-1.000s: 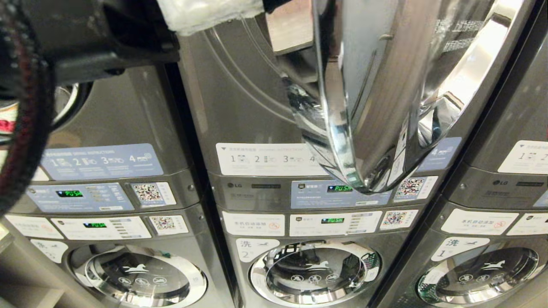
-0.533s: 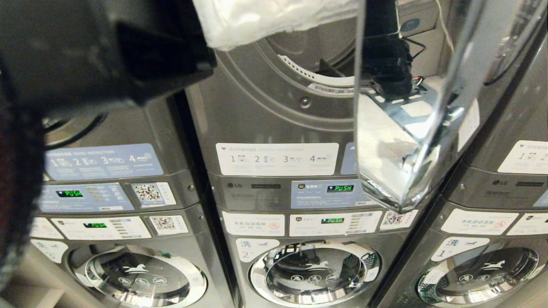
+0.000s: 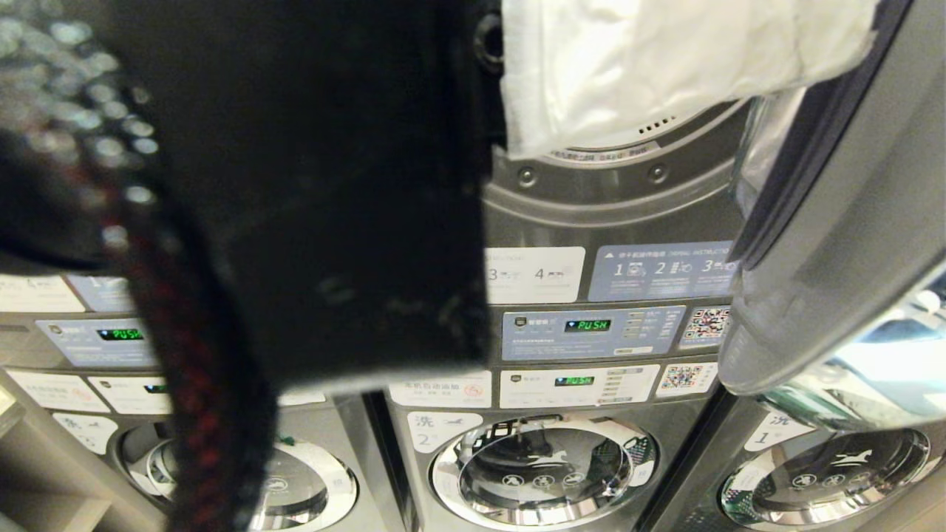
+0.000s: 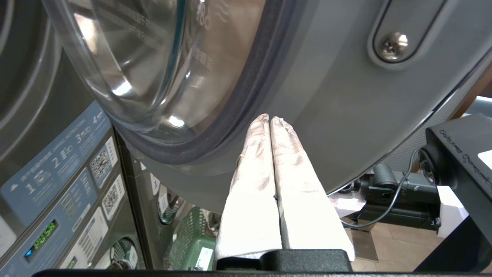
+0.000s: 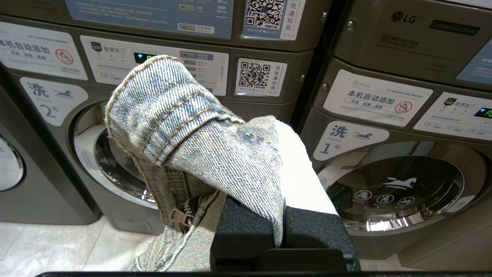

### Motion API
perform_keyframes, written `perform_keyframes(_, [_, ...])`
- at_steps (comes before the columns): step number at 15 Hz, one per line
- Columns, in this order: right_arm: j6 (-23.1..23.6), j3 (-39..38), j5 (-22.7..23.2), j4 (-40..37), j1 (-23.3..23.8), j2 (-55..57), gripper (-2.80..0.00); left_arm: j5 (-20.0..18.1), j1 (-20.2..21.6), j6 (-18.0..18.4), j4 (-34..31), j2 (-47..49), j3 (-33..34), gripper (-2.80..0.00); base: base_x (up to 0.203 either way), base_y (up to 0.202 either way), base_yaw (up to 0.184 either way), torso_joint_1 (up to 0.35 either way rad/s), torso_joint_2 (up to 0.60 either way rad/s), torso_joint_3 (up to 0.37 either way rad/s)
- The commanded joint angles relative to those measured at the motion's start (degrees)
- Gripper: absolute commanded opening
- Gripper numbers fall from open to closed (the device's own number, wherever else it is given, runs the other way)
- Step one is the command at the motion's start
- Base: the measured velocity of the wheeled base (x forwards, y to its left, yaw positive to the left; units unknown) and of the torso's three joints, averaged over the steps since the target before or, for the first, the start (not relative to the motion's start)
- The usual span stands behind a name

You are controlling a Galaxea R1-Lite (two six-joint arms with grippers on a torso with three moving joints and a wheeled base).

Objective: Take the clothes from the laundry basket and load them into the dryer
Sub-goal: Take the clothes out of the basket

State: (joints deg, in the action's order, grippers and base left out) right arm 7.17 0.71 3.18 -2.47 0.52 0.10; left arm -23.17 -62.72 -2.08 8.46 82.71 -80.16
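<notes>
Left arm (image 3: 295,185) blocks much of the head view; laundry basket (image 4: 192,240) only partly visible, contents apparently indiscernible.

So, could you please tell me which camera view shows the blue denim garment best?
The right wrist view: the faded blue denim garment, with tan stitching and a zipper, is draped over the right gripper, which is shut on it, and fills the foreground. The head and left wrist views show nothing of it.

dryer door (image 4: 346,96) close ahead of left hand (image 4: 270,118) | dryer opening (image 3: 635,137) uncovered
</notes>
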Motion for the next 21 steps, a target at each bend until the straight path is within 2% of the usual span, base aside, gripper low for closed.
perform_keyframes(1, [0.0,0.0,0.0,0.0,0.0,0.0,-2.80,-0.1,-0.6,0.0,0.1,1.1,-0.8,-2.80,0.000,0.000,0.000,0.000,0.00,0.000])
perform_keyframes(21, [-0.6,-0.2,-0.3,0.5,0.0,0.0,-2.80,-0.3,-8.4,0.0,0.0,19.5,-21.7,-2.80,0.000,0.000,0.000,0.000,0.00,0.000])
